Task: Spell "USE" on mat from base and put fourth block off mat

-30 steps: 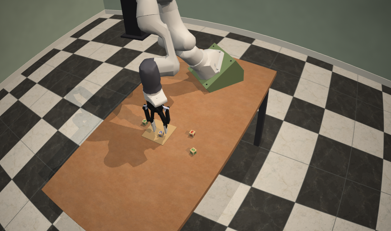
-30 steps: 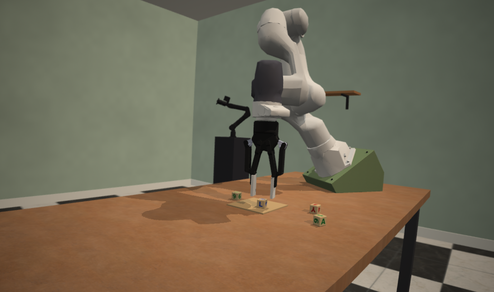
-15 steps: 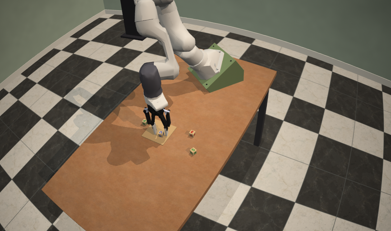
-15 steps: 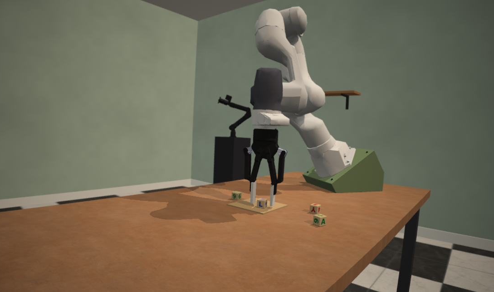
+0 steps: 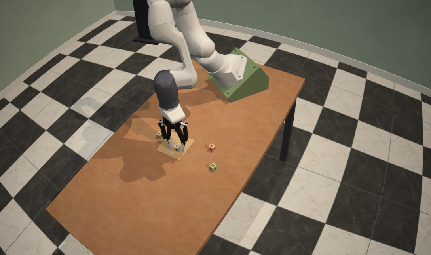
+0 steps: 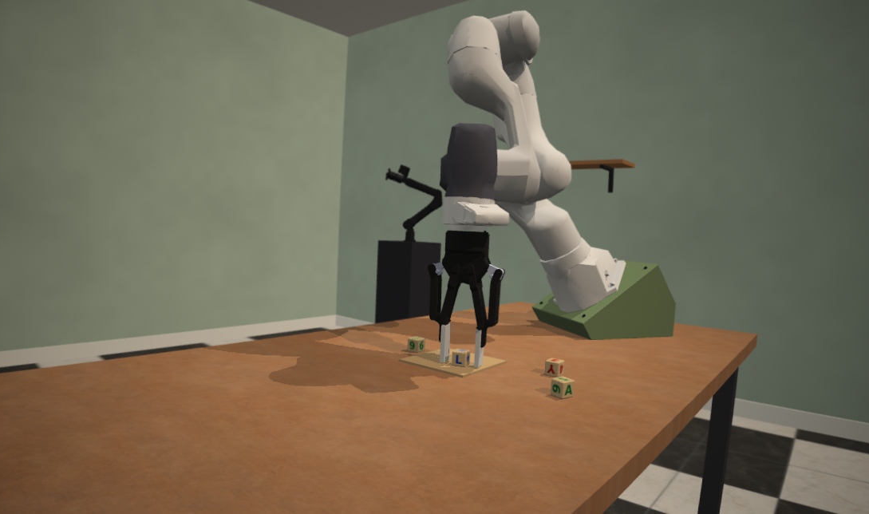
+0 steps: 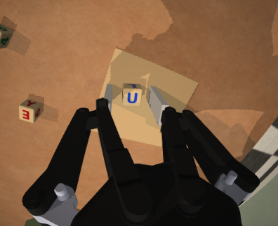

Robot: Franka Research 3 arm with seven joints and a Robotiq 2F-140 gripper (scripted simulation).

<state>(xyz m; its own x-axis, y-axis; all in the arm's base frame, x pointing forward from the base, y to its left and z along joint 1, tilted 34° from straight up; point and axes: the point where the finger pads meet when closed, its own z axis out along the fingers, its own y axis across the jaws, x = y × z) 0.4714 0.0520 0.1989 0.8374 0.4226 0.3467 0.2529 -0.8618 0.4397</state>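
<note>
Worktop [image 5: 147, 202]: long, brown, carries everything. My arm [image 5: 191, 38] rises from a green wedge base [image 5: 255, 82] at the far end and bends over to point my wrist straight down above the mat [image 5: 163, 150].

Mat: small tan square, flat, about mid-worktop.

U block [image 7: 132, 97]: on the mat, blue U on top.

My jaws are partly open and grip nothing. They stand low, one on each side of the U block. In the wrist view a thin gap shows between each pad [image 7: 156, 100] and the block, and the tips reach about down to the mat.

E block [image 5: 211, 147]: on bare worktop, off the mat, red letter on top.

S block [image 5: 212, 166]: near the E block, off the mat too.

Fourth block [image 5: 159, 134]: green marks, just beside the mat's opposite edge, on the worktop.
</note>
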